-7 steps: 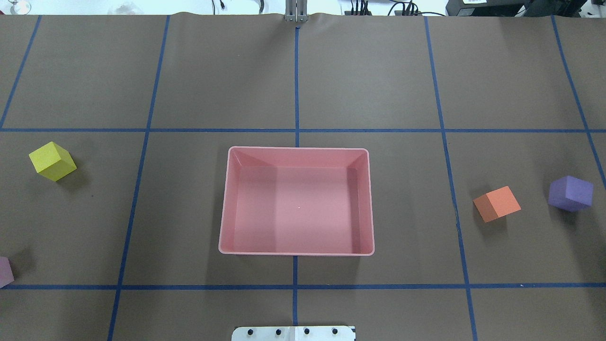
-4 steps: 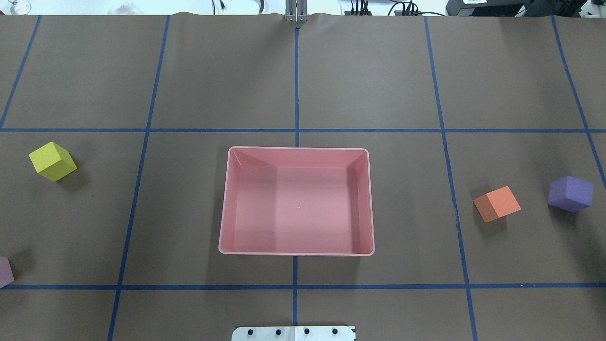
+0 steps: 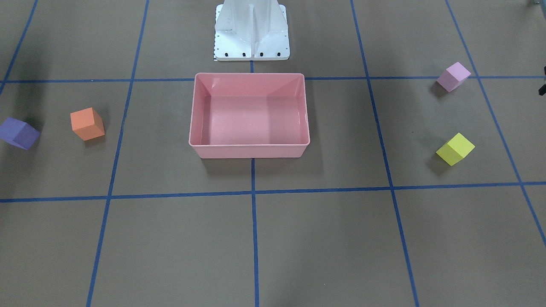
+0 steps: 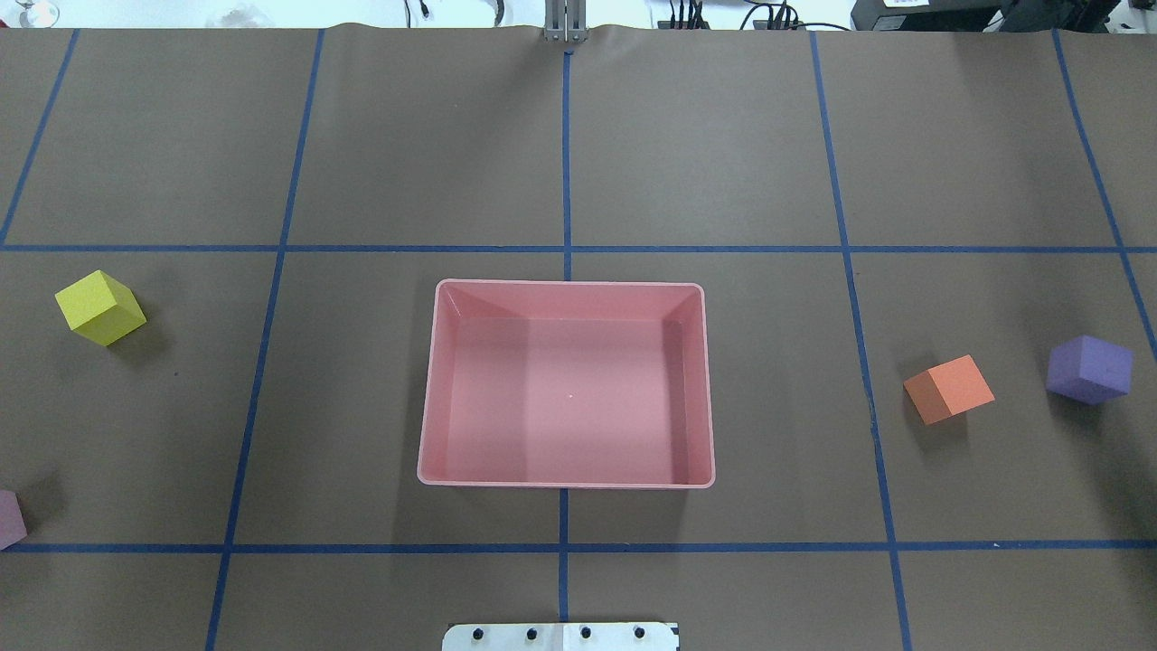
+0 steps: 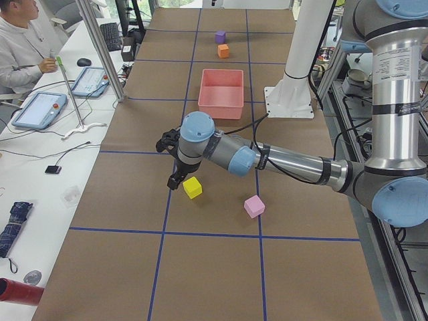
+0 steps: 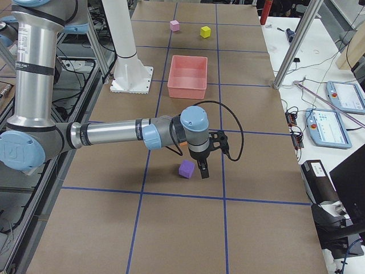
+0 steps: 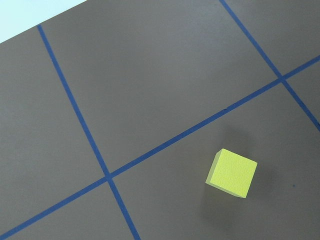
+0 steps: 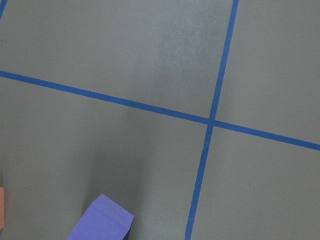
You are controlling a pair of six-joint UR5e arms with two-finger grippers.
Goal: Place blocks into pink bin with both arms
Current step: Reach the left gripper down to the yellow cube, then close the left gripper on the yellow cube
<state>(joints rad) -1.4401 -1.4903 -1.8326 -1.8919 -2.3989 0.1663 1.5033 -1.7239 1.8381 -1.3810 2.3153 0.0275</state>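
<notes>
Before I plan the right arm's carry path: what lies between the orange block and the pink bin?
Between orange block and pink bin the overhead view shows only bare table cover, crossed by one blue tape line.

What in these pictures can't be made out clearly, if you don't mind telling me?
- Left gripper: seen only in the exterior left view, small and side-on, though it is open.
- Right gripper: seen only in the exterior right view; also open.
- Light pink block: cut off by the overhead view's left edge.
- Purple block: cut off by the right wrist view's bottom edge.
</notes>
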